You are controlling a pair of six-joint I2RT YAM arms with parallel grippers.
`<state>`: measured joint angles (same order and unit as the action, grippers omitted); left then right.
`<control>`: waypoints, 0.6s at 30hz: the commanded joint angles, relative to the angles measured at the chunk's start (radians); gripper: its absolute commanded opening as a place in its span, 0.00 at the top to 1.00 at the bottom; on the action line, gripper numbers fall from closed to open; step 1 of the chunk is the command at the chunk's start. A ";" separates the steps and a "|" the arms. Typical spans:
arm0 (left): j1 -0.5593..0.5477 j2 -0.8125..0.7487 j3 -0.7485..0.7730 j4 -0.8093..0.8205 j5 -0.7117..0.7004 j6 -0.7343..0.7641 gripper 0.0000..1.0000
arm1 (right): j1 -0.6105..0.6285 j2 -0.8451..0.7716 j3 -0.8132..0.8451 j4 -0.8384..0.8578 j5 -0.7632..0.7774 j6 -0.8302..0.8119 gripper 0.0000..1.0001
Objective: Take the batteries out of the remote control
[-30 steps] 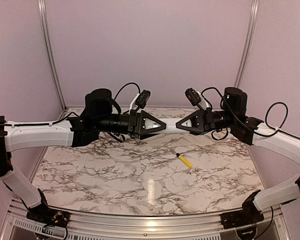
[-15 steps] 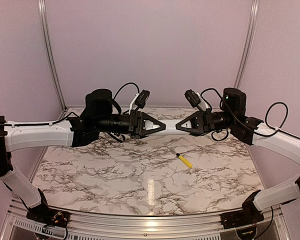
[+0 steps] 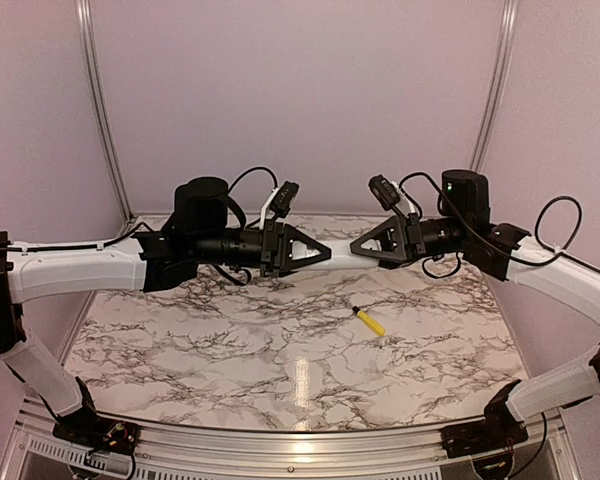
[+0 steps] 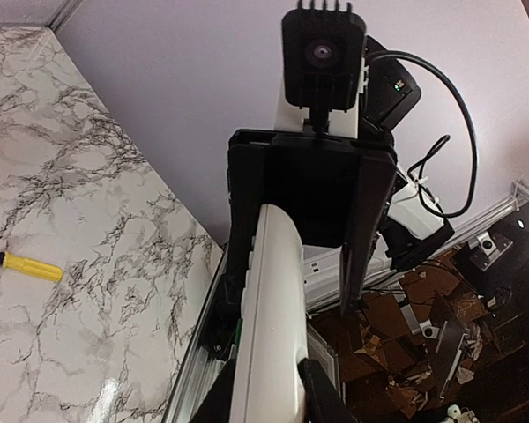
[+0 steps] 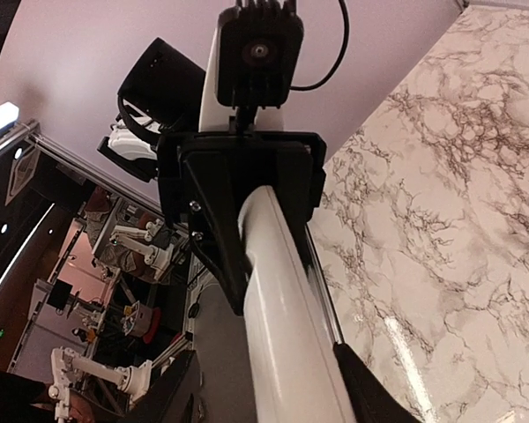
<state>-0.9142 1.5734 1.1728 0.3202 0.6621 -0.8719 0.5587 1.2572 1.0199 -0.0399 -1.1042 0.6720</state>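
The white remote control [image 3: 341,251] hangs level in the air between my two grippers, above the back of the table. My left gripper [image 3: 326,254] is shut on its left end; in the left wrist view both fingers [image 4: 322,398] press the remote control's [image 4: 273,326] sides. My right gripper [image 3: 355,247] surrounds the other end. In the right wrist view one finger [image 5: 172,388] stands clear of the remote control [image 5: 282,308] with a gap, while the other touches it. No batteries show, and the compartment face is hidden.
A yellow-handled screwdriver [image 3: 369,321] lies on the marble table [image 3: 230,350] right of centre, also seen as the screwdriver [image 4: 26,264] in the left wrist view. Lilac walls close in the back and sides. Metal rails run along the table's edges.
The left jaws have closed on the remote. The right jaws have loosened from it, and the right wrist has barely moved. The remote stays where it was.
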 commanded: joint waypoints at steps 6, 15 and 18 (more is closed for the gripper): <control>0.006 -0.029 0.027 -0.167 -0.143 0.072 1.00 | 0.001 -0.002 0.130 -0.259 0.175 -0.175 0.15; 0.006 -0.036 0.035 -0.207 -0.151 0.112 0.99 | -0.084 -0.067 0.199 -0.424 0.403 -0.211 0.02; 0.005 -0.038 0.034 -0.226 -0.176 0.119 1.00 | -0.101 -0.088 0.220 -0.462 0.450 -0.215 0.01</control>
<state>-0.9142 1.5719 1.1843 0.1287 0.5289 -0.7914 0.4816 1.2110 1.1812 -0.4107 -0.7658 0.4805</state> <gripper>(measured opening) 0.212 0.984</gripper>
